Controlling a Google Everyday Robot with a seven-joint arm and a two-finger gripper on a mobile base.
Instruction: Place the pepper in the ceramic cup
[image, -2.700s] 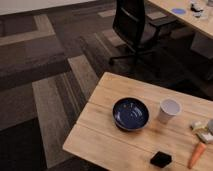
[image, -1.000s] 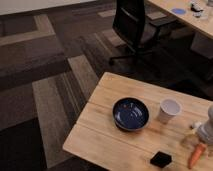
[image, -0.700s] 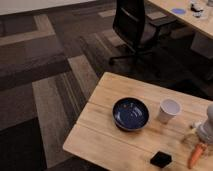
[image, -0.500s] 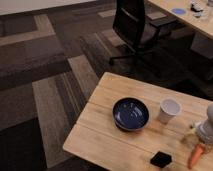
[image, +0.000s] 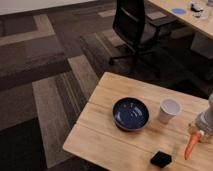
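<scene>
The orange-red pepper (image: 191, 145) hangs tilted at the table's right front, its thick end up at my gripper (image: 196, 131). The gripper reaches in from the right edge of the view and is shut on the pepper's top end, holding it just above the wood. The white ceramic cup (image: 169, 110) stands upright and looks empty, a short way up and to the left of the pepper. The gripper is to the right of the cup and lower in the view, apart from it.
A wide dark blue bowl (image: 131, 113) sits left of the cup on the wooden table (image: 110, 135). A small black object (image: 161, 159) lies near the front edge. A black office chair (image: 132, 25) stands behind the table; another desk (image: 180, 15) is at the back right.
The gripper came down at the right edge onto the pepper's thick end. The pepper has tipped up and risen slightly toward the left. The cup and the bowl have not moved.
</scene>
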